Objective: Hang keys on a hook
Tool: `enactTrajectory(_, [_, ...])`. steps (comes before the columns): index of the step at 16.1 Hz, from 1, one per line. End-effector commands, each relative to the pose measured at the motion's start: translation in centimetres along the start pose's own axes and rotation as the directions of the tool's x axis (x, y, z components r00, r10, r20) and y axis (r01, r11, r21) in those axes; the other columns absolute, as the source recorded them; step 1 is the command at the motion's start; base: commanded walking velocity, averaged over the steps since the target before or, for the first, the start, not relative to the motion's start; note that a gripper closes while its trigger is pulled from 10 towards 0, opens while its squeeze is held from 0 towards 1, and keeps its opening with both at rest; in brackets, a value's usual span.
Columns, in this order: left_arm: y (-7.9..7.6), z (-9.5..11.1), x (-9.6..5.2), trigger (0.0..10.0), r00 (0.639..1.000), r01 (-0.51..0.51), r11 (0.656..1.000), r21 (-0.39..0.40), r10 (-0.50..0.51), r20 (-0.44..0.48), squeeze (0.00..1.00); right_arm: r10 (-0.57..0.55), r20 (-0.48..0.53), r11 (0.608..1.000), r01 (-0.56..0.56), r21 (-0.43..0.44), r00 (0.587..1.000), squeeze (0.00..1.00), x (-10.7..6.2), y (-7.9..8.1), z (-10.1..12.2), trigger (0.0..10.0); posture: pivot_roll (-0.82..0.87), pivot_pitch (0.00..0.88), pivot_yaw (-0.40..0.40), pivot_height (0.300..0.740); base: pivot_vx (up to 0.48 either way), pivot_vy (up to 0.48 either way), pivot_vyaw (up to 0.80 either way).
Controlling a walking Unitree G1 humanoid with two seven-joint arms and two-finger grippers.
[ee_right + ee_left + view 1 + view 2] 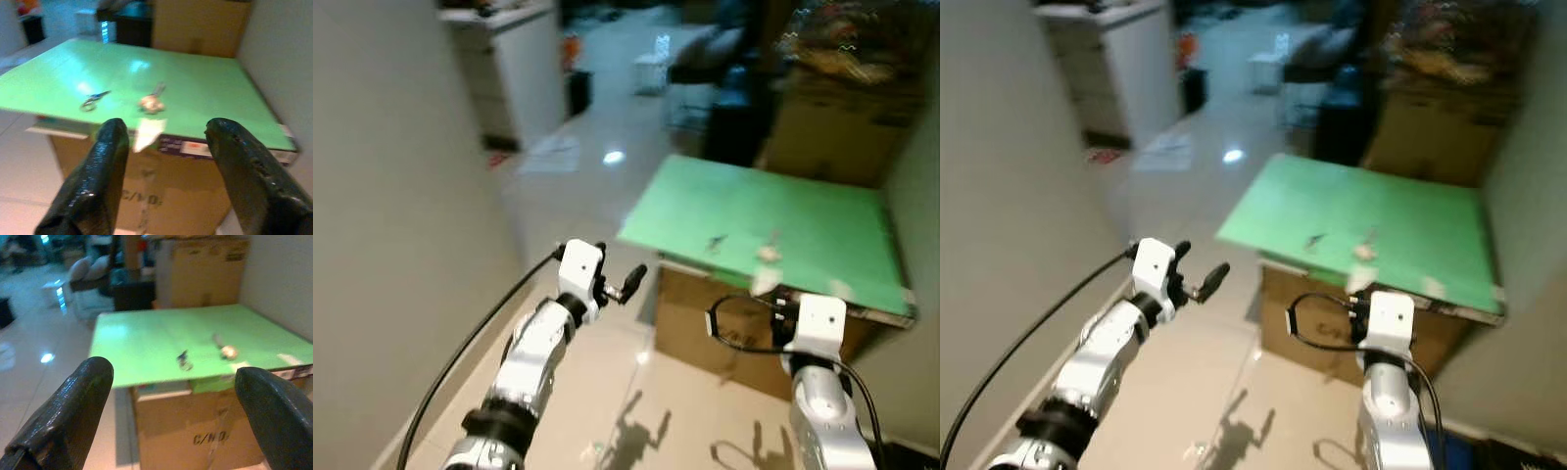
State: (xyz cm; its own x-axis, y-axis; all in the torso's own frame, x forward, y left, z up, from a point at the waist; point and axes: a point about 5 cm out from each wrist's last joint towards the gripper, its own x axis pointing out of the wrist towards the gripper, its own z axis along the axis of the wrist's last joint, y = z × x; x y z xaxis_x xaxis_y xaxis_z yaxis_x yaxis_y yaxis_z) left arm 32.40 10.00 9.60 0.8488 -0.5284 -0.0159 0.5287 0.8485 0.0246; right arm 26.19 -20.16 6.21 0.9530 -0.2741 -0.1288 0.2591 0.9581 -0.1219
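Scene before the robot, largest element first. A green worktop (773,230) lay over a cardboard box (705,328) standing on a pale tiled floor (568,196), with a wall (391,245) along the robot's left and more boxes (832,137) behind. Both arms were raised short of the box's near edge. The left gripper (625,282) hung over the floor off the worktop's left corner, fingers (73,406) spread wide. The right gripper (166,171) faced the box front from higher than the worktop edge, fingers (95,181) likewise apart and holding nothing. Two small items lay on the worktop: the keys (93,100), a dark ring and blade with their long axis running roughly across the robot's view, and just beside them to the right a pale lump (150,103) whose nature was blurred. The keys lay ahead of and below both grippers, between them, somewhat nearer the right one by judgement. A white tag (146,132) hung over the near edge. Nothing stood between fingers and keys.
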Motion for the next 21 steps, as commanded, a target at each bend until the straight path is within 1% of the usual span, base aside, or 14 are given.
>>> enactTrajectory(1, [-0.12,0.48,0.29,10.0,1.000,0.012,1.000,0.010,-0.012,0.018,0.00,-0.023,-0.007,1.000,0.023,-0.012,1.000,1.00,0.00,-0.55,-0.14,10.0,-0.24,0.000,0.047,0.736,0.480,0.000,-0.76])
enactTrajectory(4, [-0.24,0.57,0.41,10.0,1.000,0.016,1.000,0.009,-0.016,0.023,0.00,-0.021,0.001,0.999,0.021,-0.033,1.000,1.00,0.01,-0.62,-0.05,10.0,-0.25,0.000,0.046,0.736,0.480,0.000,-0.77])
enactTrajectory(6, [-0.27,0.55,0.44,10.0,1.000,0.015,1.000,0.003,-0.015,0.025,0.00,-0.039,-0.005,0.998,0.039,-0.045,0.999,1.00,-0.02,-0.79,-0.16,10.0,-0.25,0.000,0.047,0.736,0.480,0.000,0.00])
enactTrajectory(7, [-0.25,0.54,0.45,10.0,1.000,0.012,1.000,0.001,-0.012,0.026,0.00,-0.036,-0.013,0.999,0.035,-0.039,0.999,0.70,0.01,-0.79,-0.26,10.0,-0.25,0.000,0.048,0.736,0.480,0.000,0.00])
enactTrajectory(8, [-0.23,0.52,0.45,10.0,1.000,0.008,1.000,-0.003,-0.008,0.025,0.00,-0.031,-0.012,0.999,0.030,-0.043,0.999,0.00,0.02,-0.78,-0.25,10.0,-0.25,0.000,0.048,0.736,0.480,0.000,0.00])
enactTrajectory(9, [-0.07,0.50,0.52,10.0,1.000,-0.016,0.999,-0.028,0.016,0.024,0.00,-0.028,-0.007,0.998,0.028,-0.050,1.000,0.00,0.01,-0.83,-0.19,10.0,-0.25,0.000,0.048,0.736,0.480,0.000,0.00])
enactTrajectory(11, [0.02,0.49,0.54,10.0,0.999,-0.028,0.999,-0.039,0.029,0.023,0.00,-0.003,-0.007,0.999,0.003,-0.054,1.000,0.00,-0.04,-0.59,-0.18,10.0,-0.25,0.000,0.051,0.736,0.480,0.000,0.00])
enactTrajectory(19, [0.09,0.85,0.66,10.0,0.999,-0.032,0.999,-0.034,0.033,0.042,0.00,0.024,-0.014,0.998,-0.024,-0.054,1.000,0.00,-0.02,-0.28,-0.38,10.0,-0.25,0.000,0.051,0.736,0.480,0.000,0.54])
enactTrajectory(21, [-0.27,0.92,0.80,10.0,0.999,-0.029,0.999,0.014,0.028,0.035,0.00,0.008,-0.037,0.999,-0.009,-0.031,0.999,0.00,0.01,-0.30,-0.70,10.0,-0.24,0.000,0.051,0.736,0.000,0.000,0.00])
